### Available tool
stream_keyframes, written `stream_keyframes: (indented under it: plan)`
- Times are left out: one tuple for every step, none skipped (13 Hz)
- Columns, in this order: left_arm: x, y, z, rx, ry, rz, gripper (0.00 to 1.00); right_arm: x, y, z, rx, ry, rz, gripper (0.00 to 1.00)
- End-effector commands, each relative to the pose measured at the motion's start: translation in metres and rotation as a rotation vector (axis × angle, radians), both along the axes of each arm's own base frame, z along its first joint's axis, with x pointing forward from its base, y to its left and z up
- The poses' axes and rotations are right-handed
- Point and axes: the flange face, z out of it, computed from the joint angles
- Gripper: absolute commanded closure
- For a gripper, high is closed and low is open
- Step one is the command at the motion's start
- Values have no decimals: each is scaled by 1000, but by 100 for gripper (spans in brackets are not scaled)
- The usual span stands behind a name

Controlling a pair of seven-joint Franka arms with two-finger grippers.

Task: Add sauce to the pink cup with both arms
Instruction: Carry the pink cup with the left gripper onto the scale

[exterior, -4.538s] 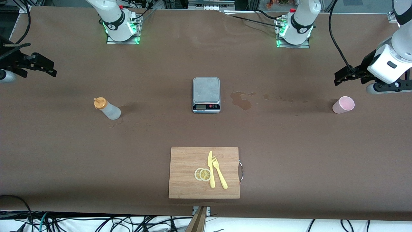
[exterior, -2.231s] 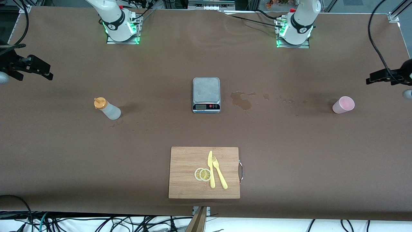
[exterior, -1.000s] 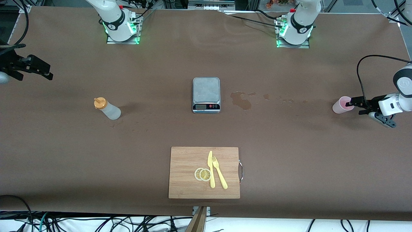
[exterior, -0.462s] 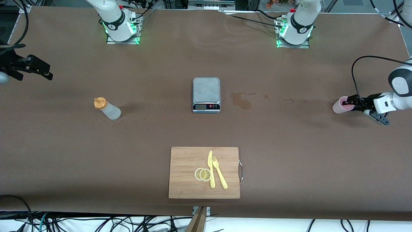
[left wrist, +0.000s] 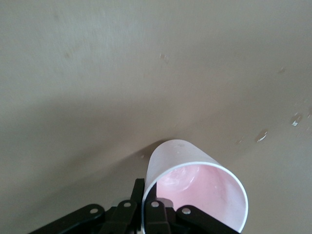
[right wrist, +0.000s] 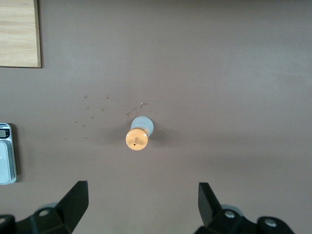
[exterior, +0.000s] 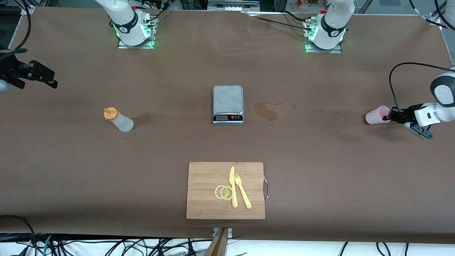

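The cutting board (exterior: pixel 225 190) sits nearest the front camera with a yellow knife (exterior: pixel 233 186), fork (exterior: pixel 242 190) and two lemon slices (exterior: pixel 224 192) on it, with loads of bare brown table (exterior: pixel 71 177) around it. Farther back, the sauce (exterior: pixel 118 120) stands upright, orange cap up, toward the right arm's end, the scale (exterior: pixel 228 104) mid-table beside a wet stain (exterior: pixel 266 111). The pink cup (exterior: pixel 376 115) stands upright and open-mouthed at the left arm's end, looking empty, its rim pinched by the left gripper (exterior: pixel 391 115); the right gripper (right wrist: pixel 141 204) hangs spread wide over the sauce.
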Motion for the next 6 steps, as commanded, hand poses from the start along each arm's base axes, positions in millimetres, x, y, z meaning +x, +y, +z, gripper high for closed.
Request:
stream_keyframes:
  plan:
    - [21, -50, 61, 15, 21, 46, 100, -2, -4, 4, 10, -3, 2, 0]
    - [29, -71, 82, 28, 40, 80, 100, -2, -4, 4, 10, -4, 2, 0]
    - [34, -98, 98, 43, 65, 113, 100, -2, -4, 4, 10, -4, 2, 0]
    - [40, -130, 111, 64, 83, 159, 100, -2, -4, 4, 10, -4, 2, 0]
    - [43, -161, 116, 84, 121, 233, 100, -2, -4, 5, 10, -6, 2, 0]
    - [41, -184, 123, 110, 152, 267, 100, -2, -4, 5, 10, -6, 2, 0]
